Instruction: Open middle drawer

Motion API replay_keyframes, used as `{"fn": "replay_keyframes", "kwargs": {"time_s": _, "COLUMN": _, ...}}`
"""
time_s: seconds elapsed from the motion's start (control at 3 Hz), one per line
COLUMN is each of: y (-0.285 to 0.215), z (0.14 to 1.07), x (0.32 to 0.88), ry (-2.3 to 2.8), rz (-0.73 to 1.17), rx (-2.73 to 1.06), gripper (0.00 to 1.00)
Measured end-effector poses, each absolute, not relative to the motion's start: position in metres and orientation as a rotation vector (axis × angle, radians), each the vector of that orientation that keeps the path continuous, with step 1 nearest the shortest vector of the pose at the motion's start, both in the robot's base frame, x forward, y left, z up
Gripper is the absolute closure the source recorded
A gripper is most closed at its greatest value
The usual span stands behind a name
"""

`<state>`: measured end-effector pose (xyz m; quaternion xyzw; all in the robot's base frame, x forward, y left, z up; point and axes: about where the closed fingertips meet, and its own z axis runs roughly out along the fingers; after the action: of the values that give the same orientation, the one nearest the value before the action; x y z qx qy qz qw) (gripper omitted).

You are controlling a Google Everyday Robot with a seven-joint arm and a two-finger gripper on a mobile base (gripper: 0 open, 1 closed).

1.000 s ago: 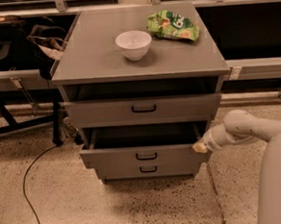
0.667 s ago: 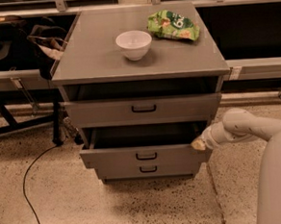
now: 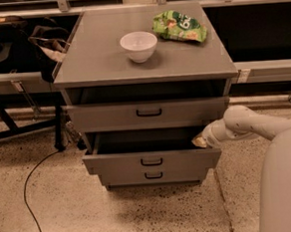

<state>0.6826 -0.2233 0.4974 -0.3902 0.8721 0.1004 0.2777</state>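
Middle drawer (image 3: 114,164), second of three in the grey cabinet (image 3: 102,66), stands pulled part-way out. Its dark interior shows above the front, and its small black handle (image 3: 151,161) sits at the centre. At left, a black cable (image 3: 28,186) lies on the floor, apart from the cabinet. On the cabinet top rest a white bowl (image 3: 138,44) and, to its right, a green snack bag (image 3: 179,26). At right, the gripper (image 3: 200,141) sits at the drawer's right front corner, on the end of the white arm (image 3: 251,125); whether it is open or closed cannot be told. Judged risk: a pull applied at one corner may skew the drawer and jam it, or the gripper may slip off the edge.
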Motion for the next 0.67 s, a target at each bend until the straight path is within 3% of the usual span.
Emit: {"fn": "replay_keyframes", "kwargs": {"time_s": 0.67, "y": -0.214, "z": 0.468, "x": 0.678, "ry": 2.383, "rz": 0.295, "rx": -0.946, "gripper": 1.00}}
